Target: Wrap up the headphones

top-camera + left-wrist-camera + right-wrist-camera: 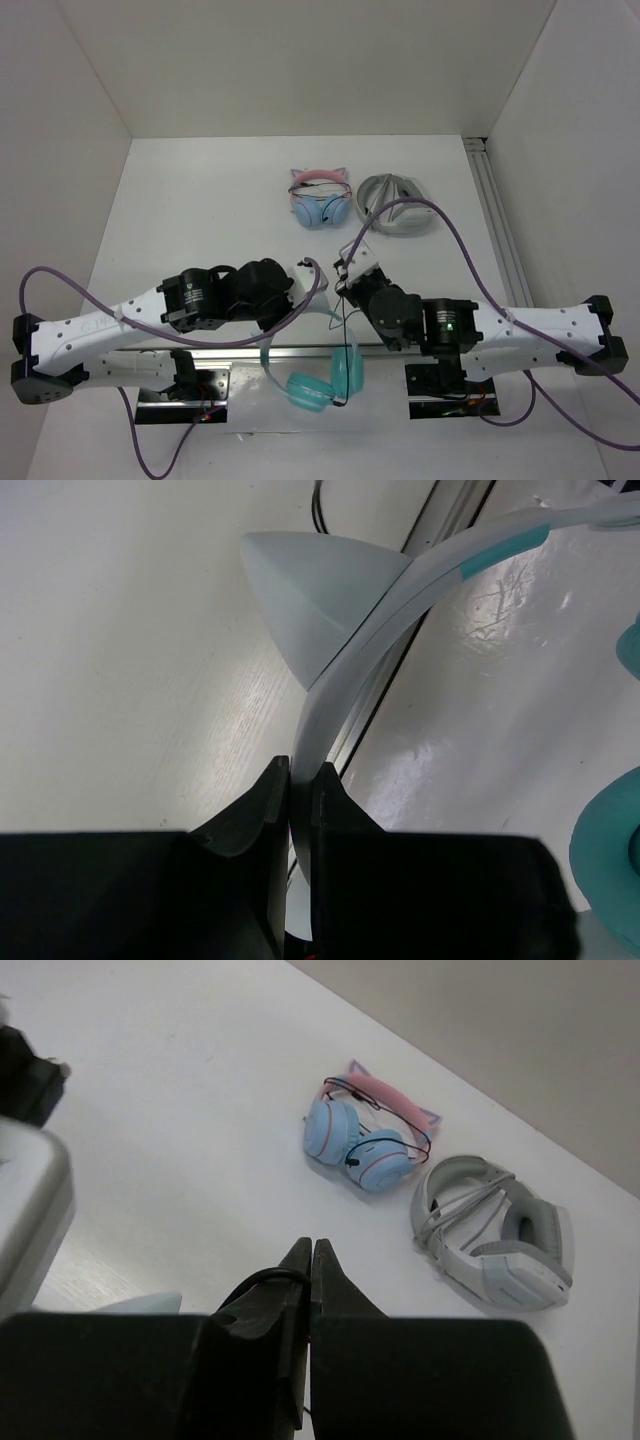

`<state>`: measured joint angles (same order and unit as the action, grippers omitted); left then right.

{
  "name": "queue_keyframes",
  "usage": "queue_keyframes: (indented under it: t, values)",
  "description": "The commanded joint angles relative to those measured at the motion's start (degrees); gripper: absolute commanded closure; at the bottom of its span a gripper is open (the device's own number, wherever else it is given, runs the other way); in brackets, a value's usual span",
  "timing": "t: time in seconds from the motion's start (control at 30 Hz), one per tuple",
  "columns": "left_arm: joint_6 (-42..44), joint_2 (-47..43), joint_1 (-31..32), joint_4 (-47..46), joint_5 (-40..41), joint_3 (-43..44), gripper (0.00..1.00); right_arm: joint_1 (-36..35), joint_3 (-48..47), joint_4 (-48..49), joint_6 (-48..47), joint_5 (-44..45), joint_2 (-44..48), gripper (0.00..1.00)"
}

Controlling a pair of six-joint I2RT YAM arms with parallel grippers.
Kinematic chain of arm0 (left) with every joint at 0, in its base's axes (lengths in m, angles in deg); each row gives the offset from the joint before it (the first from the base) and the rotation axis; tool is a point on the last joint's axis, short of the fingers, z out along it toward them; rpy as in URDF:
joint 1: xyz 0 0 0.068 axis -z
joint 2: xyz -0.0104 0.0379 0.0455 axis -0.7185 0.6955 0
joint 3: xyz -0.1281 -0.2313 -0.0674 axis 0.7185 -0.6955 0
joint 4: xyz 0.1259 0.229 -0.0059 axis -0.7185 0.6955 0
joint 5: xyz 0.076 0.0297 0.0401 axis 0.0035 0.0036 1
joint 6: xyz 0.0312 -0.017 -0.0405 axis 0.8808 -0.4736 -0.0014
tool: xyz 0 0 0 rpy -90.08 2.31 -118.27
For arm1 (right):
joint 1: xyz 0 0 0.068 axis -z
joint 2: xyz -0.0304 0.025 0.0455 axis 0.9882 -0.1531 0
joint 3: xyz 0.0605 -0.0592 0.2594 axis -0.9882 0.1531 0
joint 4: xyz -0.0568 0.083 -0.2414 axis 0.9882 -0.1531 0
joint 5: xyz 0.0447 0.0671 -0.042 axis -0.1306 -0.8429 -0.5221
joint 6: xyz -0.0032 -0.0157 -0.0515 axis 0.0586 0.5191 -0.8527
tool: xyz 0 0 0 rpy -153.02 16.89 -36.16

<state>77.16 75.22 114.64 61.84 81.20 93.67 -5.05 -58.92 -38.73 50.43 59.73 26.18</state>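
Observation:
The headphones [312,390] hang low between the two arms, teal ear cups down near the front rail. My left gripper [300,303] is shut on the pale headband [345,680], which carries a pale pointed ear [305,590]. One teal cup [612,865] shows at the right edge of the left wrist view. My right gripper [345,272] is shut on the thin black cable [262,1278], which loops over its left finger [275,1295]. From there the cable [343,335] drops to the cups.
A pink cat-ear pair with light-blue cups [320,198] and a grey-white pair [396,205] lie at the back of the white table [200,220]. White walls close in on three sides. A metal rail [500,230] runs along the right.

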Motion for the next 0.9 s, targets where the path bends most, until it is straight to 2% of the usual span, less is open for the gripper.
queue_keyframes:
  t: [0.0,0.23,0.37,0.6,0.8,0.87]
  values:
    - [3.3,-1.4,0.5,-3.3,-7.9,0.7,1.0,5.0,-1.0,2.2,4.2,-6.7,-2.5,1.0]
    - [3.3,-4.2,0.5,-3.3,-6.7,2.3,1.0,11.9,-1.0,-0.9,10.0,-15.0,-6.2,1.0]
    - [2.2,-7.2,0.5,-3.3,-3.4,3.6,1.0,11.9,1.9,0.2,11.7,-17.0,-3.9,1.0]
    - [1.6,-13.7,0.5,-6.7,-5.8,6.3,1.0,12.9,4.2,-0.3,13.6,-23.6,-4.6,1.0]
    - [0.4,-14.9,0.5,-7.7,-3.1,8.6,1.0,13.5,8.8,8.3,12.2,-33.0,0.1,1.0]
    - [-0.1,-14.9,0.5,-8.4,-2.6,8.6,1.0,13.5,12.4,12.4,11.1,-36.9,1.5,0.92]
